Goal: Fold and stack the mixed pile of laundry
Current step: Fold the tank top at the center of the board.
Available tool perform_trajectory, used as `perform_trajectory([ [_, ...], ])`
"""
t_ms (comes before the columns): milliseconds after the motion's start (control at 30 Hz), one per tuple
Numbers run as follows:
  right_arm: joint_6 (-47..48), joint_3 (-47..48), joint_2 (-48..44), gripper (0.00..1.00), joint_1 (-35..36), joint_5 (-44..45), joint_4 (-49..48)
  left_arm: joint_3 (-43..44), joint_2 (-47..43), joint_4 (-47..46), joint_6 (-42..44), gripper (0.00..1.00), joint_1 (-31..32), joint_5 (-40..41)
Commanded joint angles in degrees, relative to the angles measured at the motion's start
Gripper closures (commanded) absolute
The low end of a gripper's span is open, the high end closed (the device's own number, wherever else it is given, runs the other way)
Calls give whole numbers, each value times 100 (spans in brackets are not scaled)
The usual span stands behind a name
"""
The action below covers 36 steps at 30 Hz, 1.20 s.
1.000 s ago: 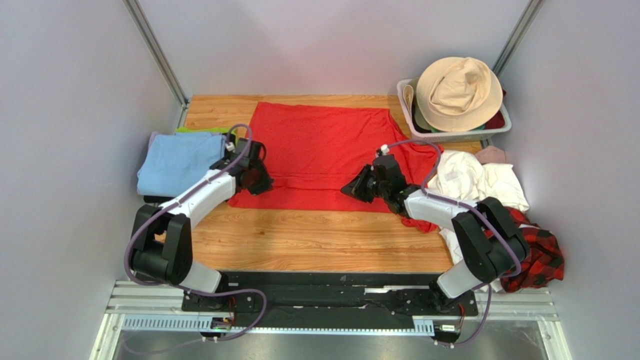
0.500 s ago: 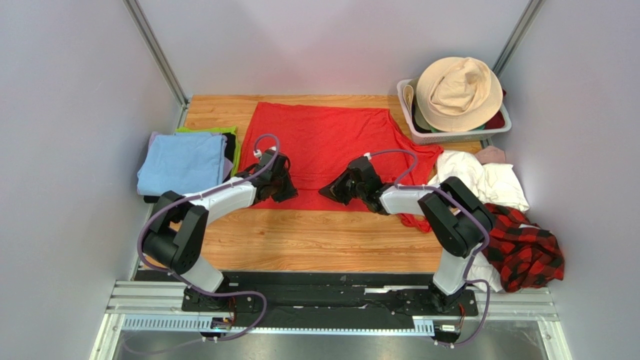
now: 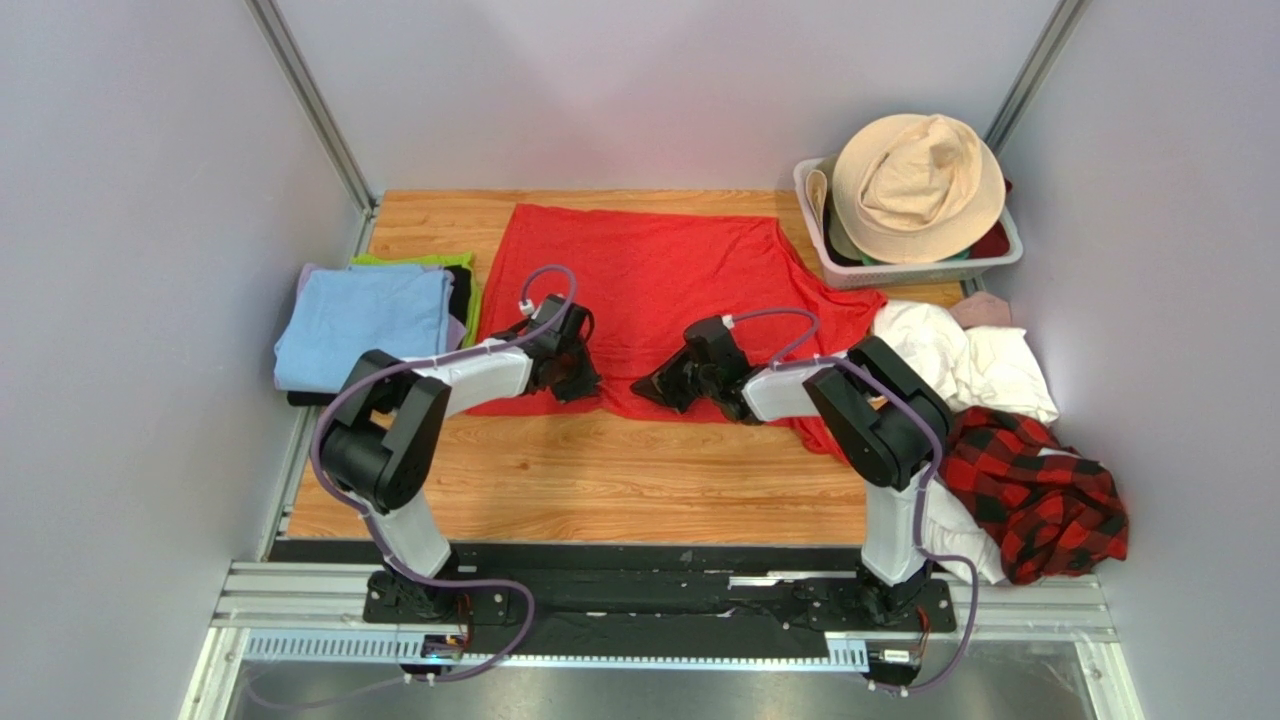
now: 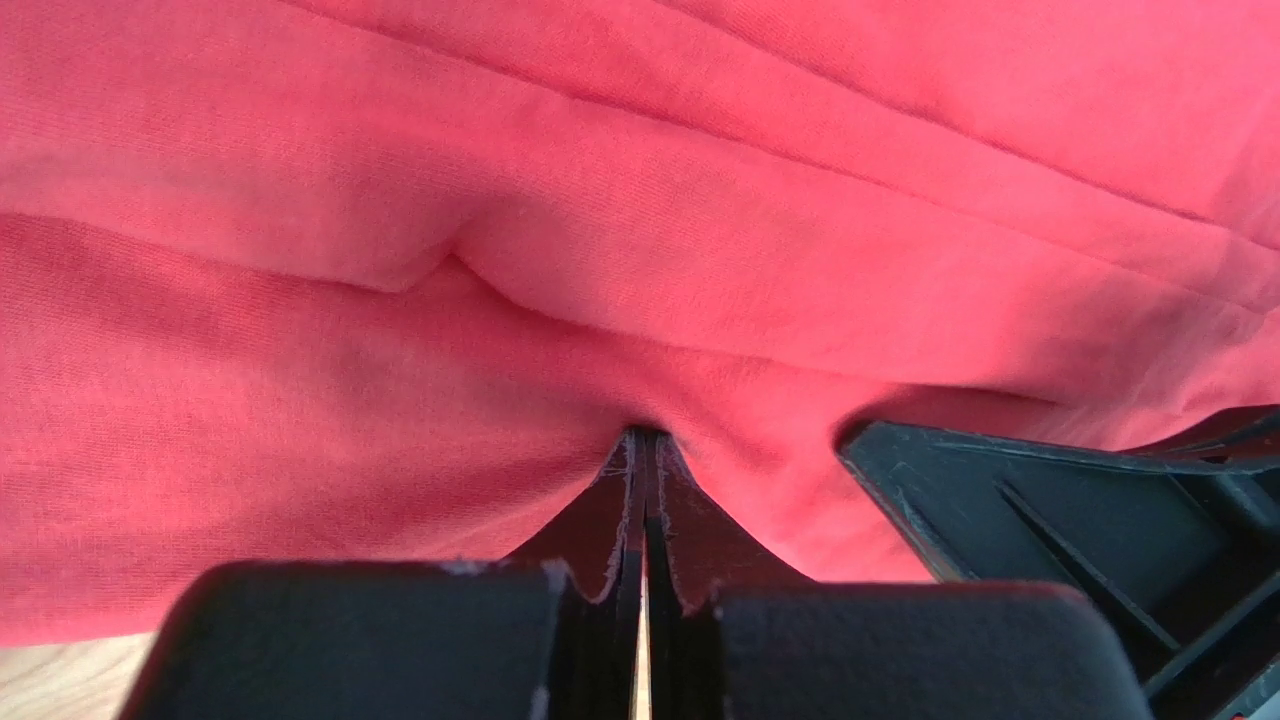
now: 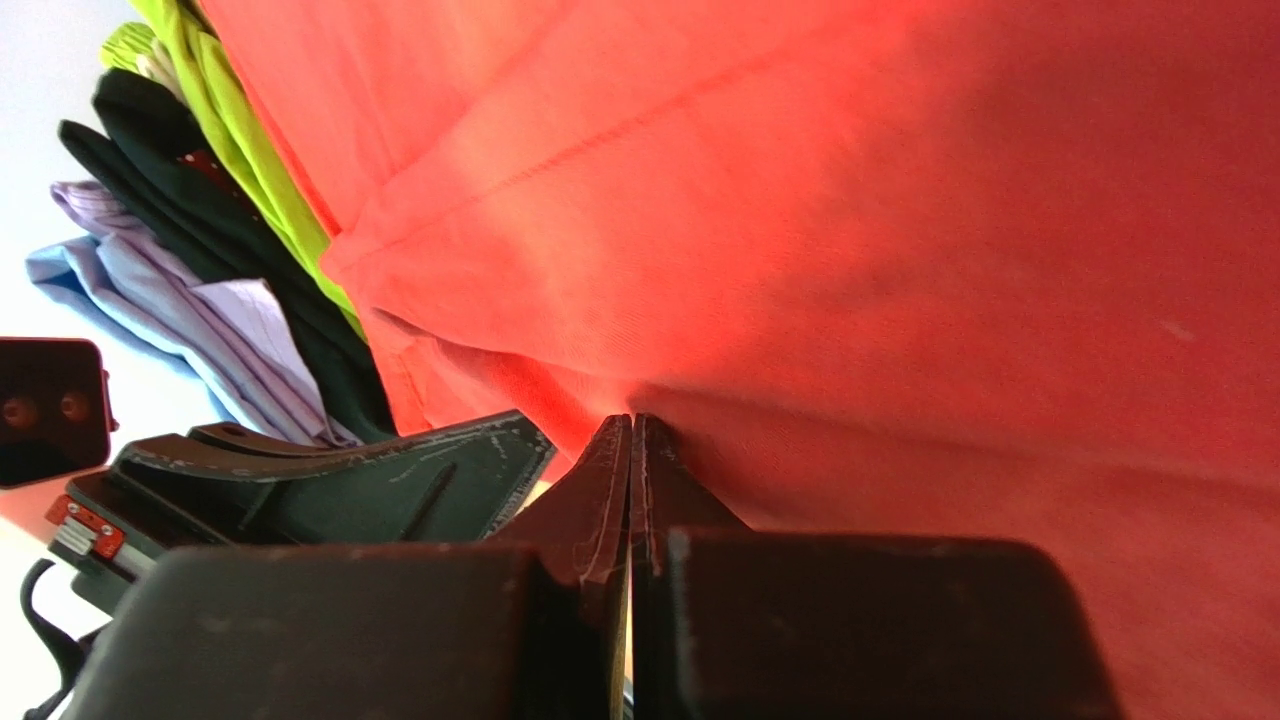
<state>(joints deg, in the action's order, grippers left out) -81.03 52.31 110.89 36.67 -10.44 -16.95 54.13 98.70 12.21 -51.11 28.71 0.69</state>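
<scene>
A large bright red T-shirt lies spread across the back middle of the wooden table. My left gripper is shut on its near hem, where the cloth puckers at the tips. My right gripper is shut on the same hem a little to the right. The two grippers nearly meet. The remainder of the mixed laundry pile sits at the right: white cloths, a red-and-black plaid shirt and a small pink piece.
A folded stack sits at the left with a light blue cloth on top and green and black cloths under it. A white basket with a beige hat stands at the back right. Grey walls close in on both sides.
Both grippers have slid inward along the shirt's near edge towards each other, drawing the hem together. The near corners of the shirt have barely moved.
</scene>
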Motion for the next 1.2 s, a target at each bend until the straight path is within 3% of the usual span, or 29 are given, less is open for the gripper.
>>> perform_trajectory([
  [0,-132,323,108,100,-36,77,-98,63,150,440,-30,100,-6,309],
  [533,-61,630,626,100,-326,121,34,-87,44,748,93,100,-392,212],
  [933,272,1465,767,100,-792,94,552,-96,-61,950,242,100,-401,309],
  [1167,992,2300,925,100,-1319,-80,1132,-69,-131,977,321,100,-401,309],
])
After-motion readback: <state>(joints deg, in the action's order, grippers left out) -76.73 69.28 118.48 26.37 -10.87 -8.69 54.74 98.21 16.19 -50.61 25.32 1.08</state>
